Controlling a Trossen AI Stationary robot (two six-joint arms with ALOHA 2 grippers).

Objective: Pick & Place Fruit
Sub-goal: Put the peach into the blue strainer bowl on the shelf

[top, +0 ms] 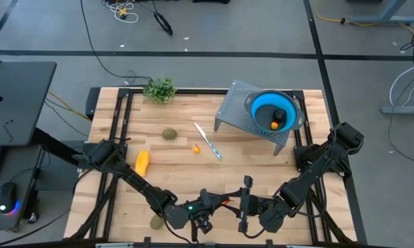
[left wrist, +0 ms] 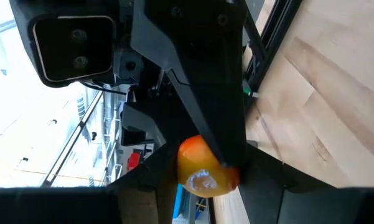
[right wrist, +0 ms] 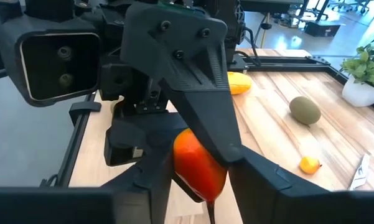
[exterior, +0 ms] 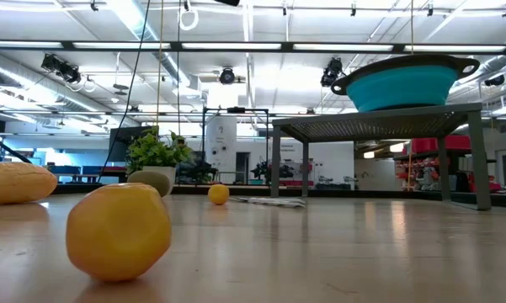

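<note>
Both claws met at the bottom centre of the high view, the left claw point(top: 224, 204) and the right claw point(top: 251, 207) facing each other, and each wrist view showed a small orange-red fruit point(left wrist: 204, 167) pinched between dark fingers point(left wrist: 230, 112), so both claws were closed on that one piece. Low in the bottom left sat an olive-brown oval point(top: 156, 222) on the counter point(top: 262, 165). Farther up lay the yellow oblong fruit point(top: 142, 162) at left, then a tiny orange fruit point(top: 196, 147) beside the blue-handled knife point(top: 208, 141), and a second olive oval point(top: 169, 133). Farthest, toward the upper part, stood the leafy sprig point(top: 160, 89) and a grey stand point(top: 237, 114) carrying a blue bowl point(top: 265, 105) with fruit inside.
</note>
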